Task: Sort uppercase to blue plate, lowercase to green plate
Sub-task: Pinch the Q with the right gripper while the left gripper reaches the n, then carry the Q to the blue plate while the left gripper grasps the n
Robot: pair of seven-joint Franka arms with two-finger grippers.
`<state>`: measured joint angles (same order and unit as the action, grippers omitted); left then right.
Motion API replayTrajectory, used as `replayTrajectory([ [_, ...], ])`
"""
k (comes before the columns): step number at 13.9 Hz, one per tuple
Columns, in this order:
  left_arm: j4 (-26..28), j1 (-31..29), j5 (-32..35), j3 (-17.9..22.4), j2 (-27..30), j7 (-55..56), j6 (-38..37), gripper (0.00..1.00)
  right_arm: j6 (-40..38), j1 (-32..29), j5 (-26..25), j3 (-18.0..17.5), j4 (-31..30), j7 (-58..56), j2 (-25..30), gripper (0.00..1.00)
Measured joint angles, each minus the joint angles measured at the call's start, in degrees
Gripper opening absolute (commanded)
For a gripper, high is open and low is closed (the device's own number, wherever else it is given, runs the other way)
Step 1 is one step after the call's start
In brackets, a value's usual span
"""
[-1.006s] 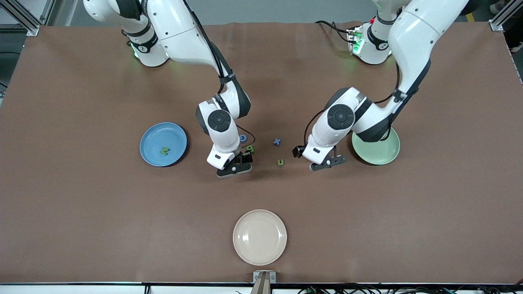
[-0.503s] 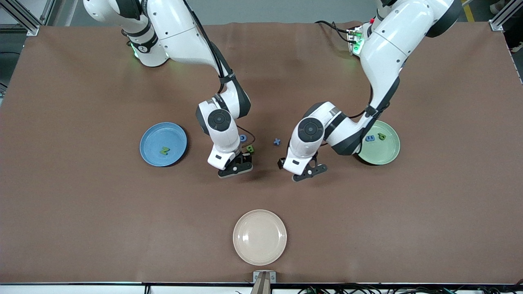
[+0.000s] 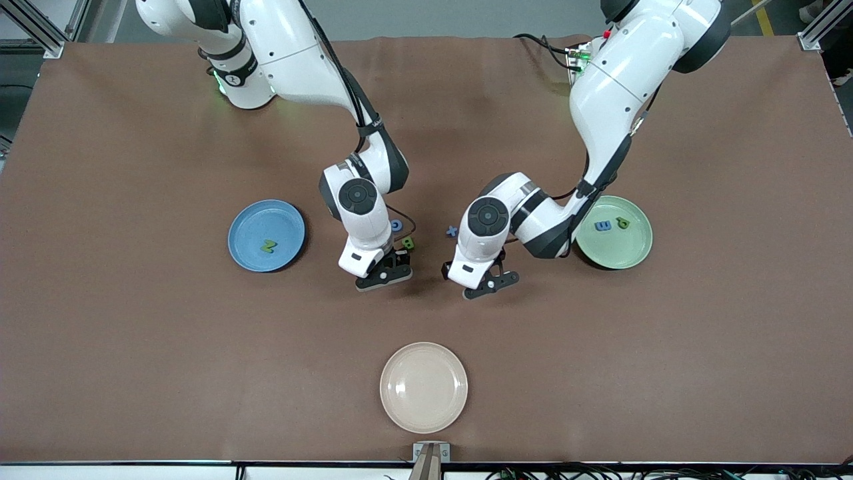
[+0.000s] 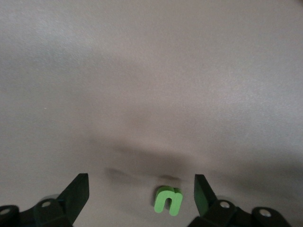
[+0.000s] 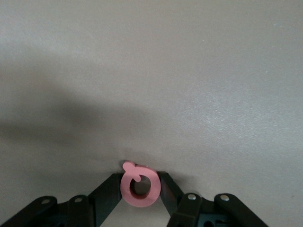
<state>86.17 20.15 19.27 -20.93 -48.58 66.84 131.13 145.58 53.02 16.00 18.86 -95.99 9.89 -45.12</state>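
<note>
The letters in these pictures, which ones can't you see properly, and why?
- Green n: hidden in the front view under the left gripper; only the left wrist view shows it.
- Red Q: hidden in the front view by the right gripper holding it.
- Blue G and green B: front view, partly covered by the right arm.

My right end effector (image 5: 140,185) has its fingers closed around the Q (image 5: 138,184), low over the table (image 3: 133,347) between the blue plate (image 3: 248,220), which holds the N (image 3: 268,247), and the n (image 4: 168,200). My left end effector (image 4: 141,193) sits low with its fingers spread to either side of the n, the x (image 3: 452,231) lying farther from the front camera. Toward my left arm's end, the green plate (image 3: 633,250) holds the m (image 3: 602,226) and p (image 3: 623,223), and the cream plate (image 3: 424,387) lies nearest the front camera.
</note>
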Motion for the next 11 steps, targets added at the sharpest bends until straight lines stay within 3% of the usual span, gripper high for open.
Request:
replayTrajectory([
  [4,-0.35,1.2,0.0,0.14,-0.61,0.09,0.0,0.89,-14.29,-0.48,-0.03,4.76,0.72,-9.61,1.47,0.0],
  [11,-0.39,1.54,0.0,0.17,-1.2,0.11,-0.03,0.5,-33.53,-2.4,-0.06,13.18,0.84,-22.63,8.2,0.0],
])
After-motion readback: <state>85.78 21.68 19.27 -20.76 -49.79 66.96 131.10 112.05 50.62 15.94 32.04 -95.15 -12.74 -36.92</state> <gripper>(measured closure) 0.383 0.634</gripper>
